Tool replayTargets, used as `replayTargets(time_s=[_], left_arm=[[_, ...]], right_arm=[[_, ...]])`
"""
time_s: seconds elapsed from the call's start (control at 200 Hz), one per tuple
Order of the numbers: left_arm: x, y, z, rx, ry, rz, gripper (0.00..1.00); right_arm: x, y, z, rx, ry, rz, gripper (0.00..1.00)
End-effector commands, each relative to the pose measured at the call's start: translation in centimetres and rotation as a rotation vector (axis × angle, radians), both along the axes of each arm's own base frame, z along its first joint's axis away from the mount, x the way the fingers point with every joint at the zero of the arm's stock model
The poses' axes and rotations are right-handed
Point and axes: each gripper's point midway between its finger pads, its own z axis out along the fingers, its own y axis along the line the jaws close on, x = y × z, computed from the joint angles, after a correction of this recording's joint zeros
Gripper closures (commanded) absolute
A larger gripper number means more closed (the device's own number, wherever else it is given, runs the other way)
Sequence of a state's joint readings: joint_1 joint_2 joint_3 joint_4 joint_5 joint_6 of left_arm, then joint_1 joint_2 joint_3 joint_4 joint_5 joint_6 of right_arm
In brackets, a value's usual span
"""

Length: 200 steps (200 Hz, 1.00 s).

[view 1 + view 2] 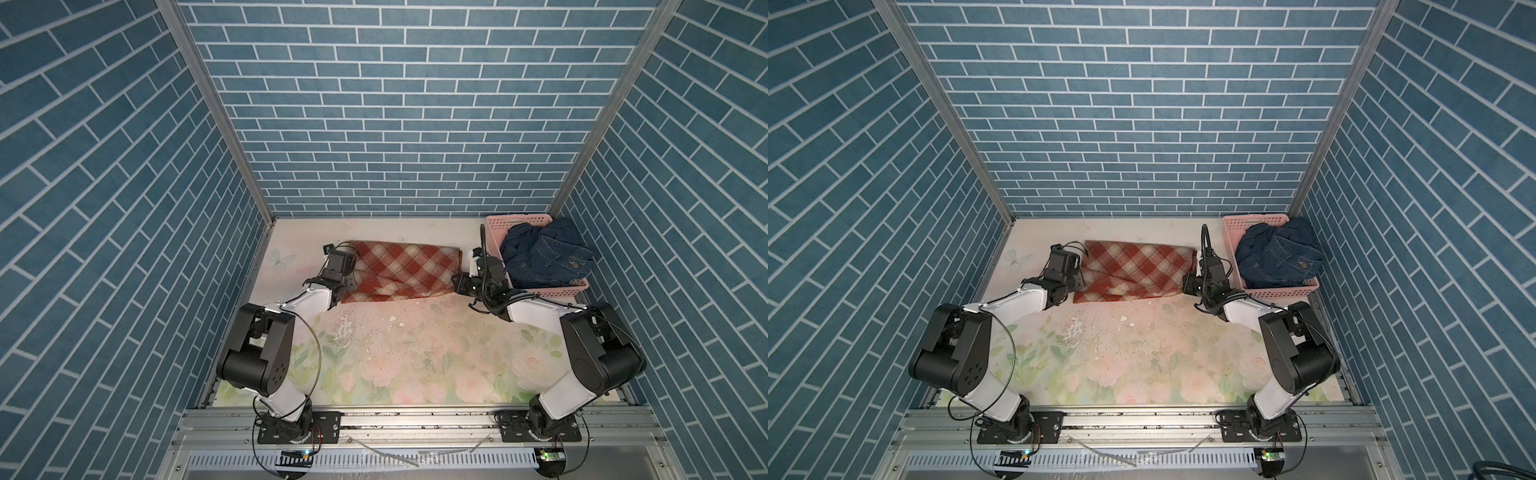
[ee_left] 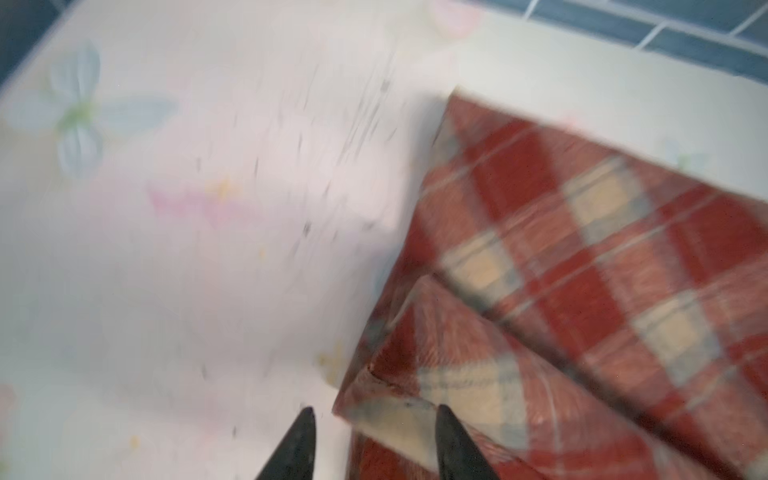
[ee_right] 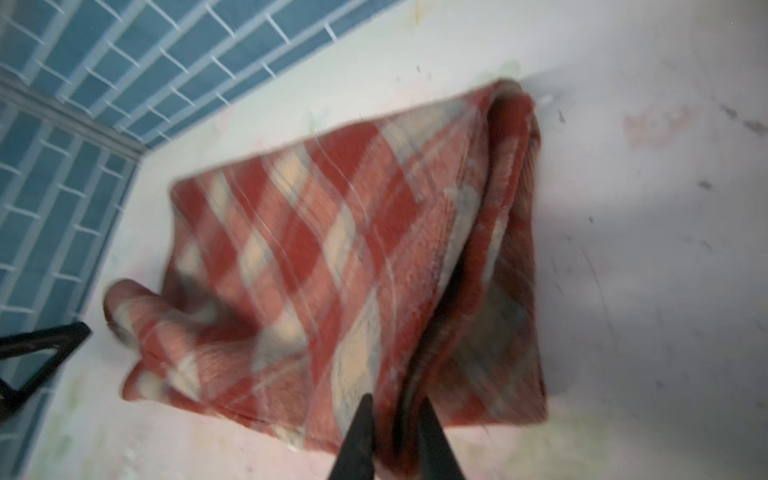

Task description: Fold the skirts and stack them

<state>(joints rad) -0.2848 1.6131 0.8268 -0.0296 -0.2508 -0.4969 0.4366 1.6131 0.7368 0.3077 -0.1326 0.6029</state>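
The plaid skirt point(image 1: 405, 270) lies across the far table point(image 1: 415, 353), long axis 9 to 3 o'clock, with my left claw point(image 2: 376, 415) wide at its 9 o'clock end and my right claw point(image 3: 395, 401) narrow at its 3 o'clock end, though I cannot tell whether it pinches cloth, and the denim skirts point(image 1: 544, 257) sit in the basket point(image 1: 552, 291) just past it at 3 o'clock.

Between my left end effector point(image 2: 374, 415) and right end effector point(image 3: 395, 401), the folded skirt point(image 1: 399, 270) lies on the table point(image 1: 415, 353). Right of both, the other skirts point(image 1: 544, 257) sit in the basket point(image 1: 494, 232).
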Motion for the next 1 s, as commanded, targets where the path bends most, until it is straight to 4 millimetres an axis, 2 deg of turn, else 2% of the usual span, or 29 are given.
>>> replayTargets(time_s=[0.0,0.15,0.415,0.535,0.79,0.845,0.895,0.94,0.995], left_arm=[[0.2,0.5,1.8,-0.07,-0.104,0.071,0.33],[0.5,0.1,2.6,-0.085,-0.076,0.067,0.31],[2.2,-0.8,3.9,-0.142,-0.004,0.073,0.31],[3.1,-1.5,3.5,-0.184,0.072,0.068,0.31],[3.9,-2.0,0.6,-0.146,0.235,0.067,0.33],[3.7,-1.9,-0.1,-0.143,0.25,0.066,0.37],[3.6,-2.0,-0.6,-0.146,0.256,0.062,0.45],[3.3,-2.1,-1.1,-0.149,0.265,0.058,0.57],[3.2,-2.2,-1.4,-0.155,0.271,0.049,0.79]], right_arm=[[-0.9,-1.1,0.2,0.026,-0.011,-0.061,0.53],[-1.2,-2.3,1.2,-0.013,-0.015,-0.096,0.48],[-0.6,-3.0,1.8,-0.034,0.014,-0.128,0.48],[-0.3,-3.0,1.9,-0.032,0.023,-0.124,0.49],[-0.4,-2.9,1.9,-0.037,0.031,-0.109,0.49],[-0.4,-3.0,1.7,-0.052,0.044,-0.103,0.49],[-0.4,-3.0,1.6,-0.059,0.051,-0.101,0.49],[-0.4,-2.9,1.5,-0.058,0.055,-0.096,0.48],[-0.1,-2.7,1.5,-0.053,0.06,-0.088,0.47]])
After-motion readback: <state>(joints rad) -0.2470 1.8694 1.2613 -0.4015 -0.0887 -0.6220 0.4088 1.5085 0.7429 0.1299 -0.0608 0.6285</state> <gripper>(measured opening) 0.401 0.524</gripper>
